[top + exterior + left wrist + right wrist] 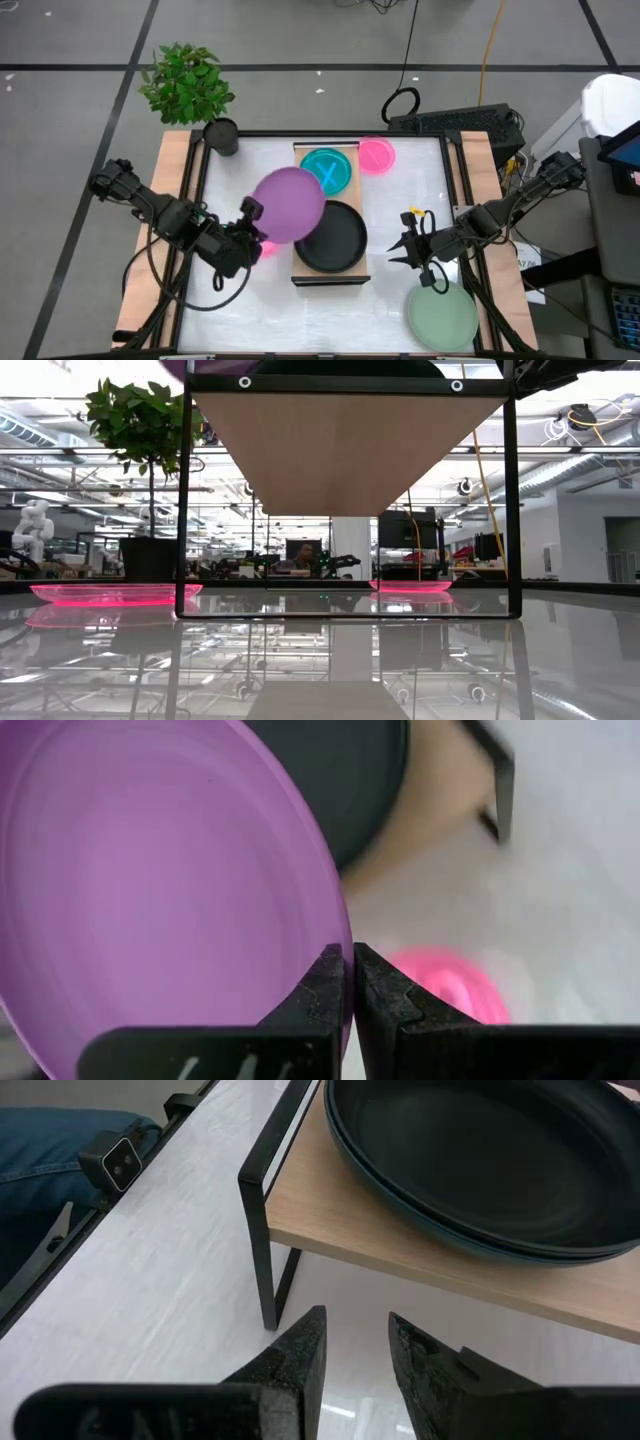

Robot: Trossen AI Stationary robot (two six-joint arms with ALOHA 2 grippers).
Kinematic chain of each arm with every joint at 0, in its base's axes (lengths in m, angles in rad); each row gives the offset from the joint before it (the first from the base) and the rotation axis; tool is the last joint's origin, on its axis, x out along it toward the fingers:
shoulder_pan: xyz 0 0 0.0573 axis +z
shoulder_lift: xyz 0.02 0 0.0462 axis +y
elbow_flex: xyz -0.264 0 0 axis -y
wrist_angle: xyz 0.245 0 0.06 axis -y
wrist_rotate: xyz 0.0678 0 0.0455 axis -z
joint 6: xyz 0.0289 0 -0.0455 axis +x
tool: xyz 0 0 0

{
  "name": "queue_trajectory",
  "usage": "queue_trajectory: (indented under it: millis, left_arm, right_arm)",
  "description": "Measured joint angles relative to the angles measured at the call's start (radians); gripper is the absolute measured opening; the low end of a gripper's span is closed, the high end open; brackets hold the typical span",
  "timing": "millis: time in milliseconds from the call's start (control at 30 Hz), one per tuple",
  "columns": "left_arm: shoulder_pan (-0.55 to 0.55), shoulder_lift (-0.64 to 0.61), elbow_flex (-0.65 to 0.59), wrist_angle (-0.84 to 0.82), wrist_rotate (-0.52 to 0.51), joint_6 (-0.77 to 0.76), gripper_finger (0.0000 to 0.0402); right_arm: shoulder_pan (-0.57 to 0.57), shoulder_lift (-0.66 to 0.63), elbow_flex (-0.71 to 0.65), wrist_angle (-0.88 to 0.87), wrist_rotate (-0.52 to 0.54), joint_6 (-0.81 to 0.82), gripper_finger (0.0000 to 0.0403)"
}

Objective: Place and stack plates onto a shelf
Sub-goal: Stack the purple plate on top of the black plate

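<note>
Left gripper [351, 982] pinches the purple plate [289, 204] by its rim above the shelf [356, 275]; right gripper [355, 1345] waits narrowly parted

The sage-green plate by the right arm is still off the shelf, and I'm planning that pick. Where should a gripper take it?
Pinch the sage-green plate by its rim on the side facing the right gripper. It lies flat on the table, so only the thin edge offers a hold.
</note>
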Motion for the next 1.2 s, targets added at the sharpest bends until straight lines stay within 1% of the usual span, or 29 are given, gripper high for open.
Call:
queue_trajectory:
  millis: [100, 200, 467, 633, 833, 1067, 1200]
  left_arm:
    - [0.001, 0.0, 0.0, 0.11, -0.001, 0.089, 0.001]
    - [0.009, 0.011, 0.001, 0.179, -0.001, 0.154, 0.001]
    - [0.048, 0.091, 0.0, 0.221, 0.0, 0.274, 0.001]
    - [0.061, 0.151, 0.0, 0.28, 0.001, 0.361, 0.001]
    - [0.069, 0.198, 0.0, 0.366, 0.048, 0.384, 0.0018]
    - [0.084, 0.226, 0.0, 0.351, 0.094, 0.386, 0.0022]
    - [0.088, 0.23, 0.0, 0.351, 0.102, 0.398, 0.0023]
  right_arm:
    - [0.0, 0.0, 0.0, 0.0, 0.0, 0.0, 0.0093]
    - [0.0, 0.0, 0.0, 0.0, 0.0, 0.0, 0.0093]
    - [0.0, 0.0, 0.0, -0.004, -0.001, 0.0, 0.0093]
    - [0.0, 0.0, 0.0, -0.007, -0.001, 0.0, 0.0093]
    - [0.0, 0.0, 0.0, -0.012, -0.005, 0.0, 0.0093]
    - [0.0, 0.0, 0.0, -0.018, -0.006, 0.005, 0.0093]
    - [0.0, 0.0, 0.0, -0.02, -0.006, 0.011, 0.0093]
